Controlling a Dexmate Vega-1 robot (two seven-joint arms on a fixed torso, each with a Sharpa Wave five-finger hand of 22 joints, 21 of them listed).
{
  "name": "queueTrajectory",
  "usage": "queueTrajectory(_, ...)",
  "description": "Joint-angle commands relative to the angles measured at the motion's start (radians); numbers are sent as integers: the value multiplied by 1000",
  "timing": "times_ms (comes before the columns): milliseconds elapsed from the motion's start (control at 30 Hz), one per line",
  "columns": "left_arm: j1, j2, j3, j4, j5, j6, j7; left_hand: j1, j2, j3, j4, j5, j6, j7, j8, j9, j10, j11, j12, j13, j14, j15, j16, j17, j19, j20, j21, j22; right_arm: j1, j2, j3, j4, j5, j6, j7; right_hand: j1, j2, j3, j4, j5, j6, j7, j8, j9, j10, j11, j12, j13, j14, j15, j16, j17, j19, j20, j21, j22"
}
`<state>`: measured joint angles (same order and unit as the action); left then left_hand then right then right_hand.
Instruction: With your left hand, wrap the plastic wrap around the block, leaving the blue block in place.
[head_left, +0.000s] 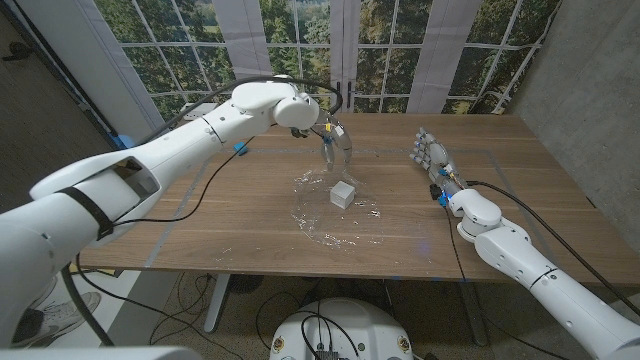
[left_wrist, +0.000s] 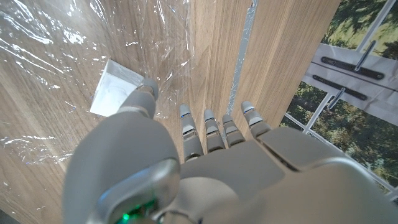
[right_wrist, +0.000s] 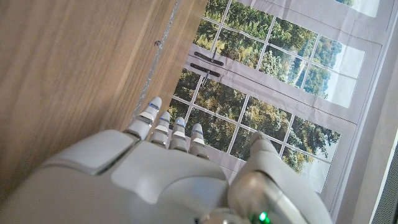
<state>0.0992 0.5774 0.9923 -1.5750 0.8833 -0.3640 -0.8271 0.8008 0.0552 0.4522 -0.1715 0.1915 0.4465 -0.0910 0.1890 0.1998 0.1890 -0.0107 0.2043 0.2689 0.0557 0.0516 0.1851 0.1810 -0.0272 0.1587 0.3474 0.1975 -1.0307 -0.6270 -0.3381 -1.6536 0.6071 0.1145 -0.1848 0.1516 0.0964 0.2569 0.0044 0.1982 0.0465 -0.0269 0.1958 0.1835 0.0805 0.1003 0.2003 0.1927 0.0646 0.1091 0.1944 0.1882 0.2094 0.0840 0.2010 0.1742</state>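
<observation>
A small white block (head_left: 343, 193) sits on a crinkled sheet of clear plastic wrap (head_left: 335, 222) at the middle of the table. My left hand (head_left: 322, 125) hovers above the sheet's far side and holds a lifted edge of the wrap (head_left: 336, 152), which rises in a fold from the table to its fingers. In the left wrist view the white block (left_wrist: 115, 93) lies just beyond the thumb, on top of the loose wrap (left_wrist: 56, 43). A small blue block (head_left: 240, 150) peeks out behind my left forearm. My right hand (head_left: 432, 160) stands at the right with nothing in it, fingers apart.
Silver tape lines (head_left: 500, 160) mark a rectangle on the wooden table (head_left: 250, 225). Windows stand behind the far edge. A concrete wall rises at the right.
</observation>
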Motion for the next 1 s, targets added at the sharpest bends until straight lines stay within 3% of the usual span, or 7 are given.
queueTrajectory(33,6,-14,23,43,29,-13,60,10,16,3,8,-5,27,19,11,3,2,-6,10,1,-1,2,7,5,6,3,0,2,7,1,-3,6,-1,-5,2,-1,8,0,7,5,8,2,1,6,5,2,2,4,5,1,8,5,6,2,4,4)
queueTrajectory(100,22,1,15,24,51,-7,112,14,39,6,16,-4,68,32,26,4,14,-3,18,-1,5,2,11,5,16,3,2,3,7,2,-2,5,0,-3,1,-1,8,0,7,5,8,2,1,6,5,4,2,4,4,1,8,5,6,1,4,4)
queueTrajectory(167,48,25,-3,-10,77,3,185,35,71,11,11,-2,183,31,67,14,49,-6,36,-5,39,-7,20,2,47,-5,14,5,7,0,-2,3,-2,-6,-1,-1,8,0,7,5,8,2,1,6,6,3,2,4,4,1,8,5,6,2,4,4)
queueTrajectory(267,70,48,-24,-40,80,-3,240,111,102,31,-4,1,403,73,193,69,148,-25,72,-4,121,-50,38,4,107,-19,40,9,9,1,-3,6,2,-9,2,-1,7,0,7,5,8,2,1,6,6,2,2,4,5,1,8,5,6,2,4,4)
queueTrajectory(300,64,43,-24,-39,64,-6,206,132,108,36,-5,2,422,71,215,84,181,-32,83,-2,142,-57,44,5,129,-25,51,11,11,2,-4,9,-1,-4,3,-1,7,0,7,5,8,2,1,6,6,3,2,4,5,1,8,5,7,2,4,4)
queueTrajectory(533,72,50,-42,-43,-22,-42,151,159,103,35,-6,2,442,81,246,107,209,-43,92,2,159,-67,45,5,141,-32,60,13,17,5,-6,13,-2,1,9,-1,7,-1,8,5,7,-1,0,6,5,0,1,4,6,1,8,5,7,2,4,4)
queueTrajectory(1000,39,17,-47,59,-311,-141,-23,197,89,22,-4,2,465,82,286,140,278,-51,113,8,204,-89,54,4,159,-39,75,15,-11,-3,5,-13,-1,7,-6,-2,6,-1,10,6,8,-1,0,6,6,-2,1,3,9,-1,8,5,9,2,4,4)
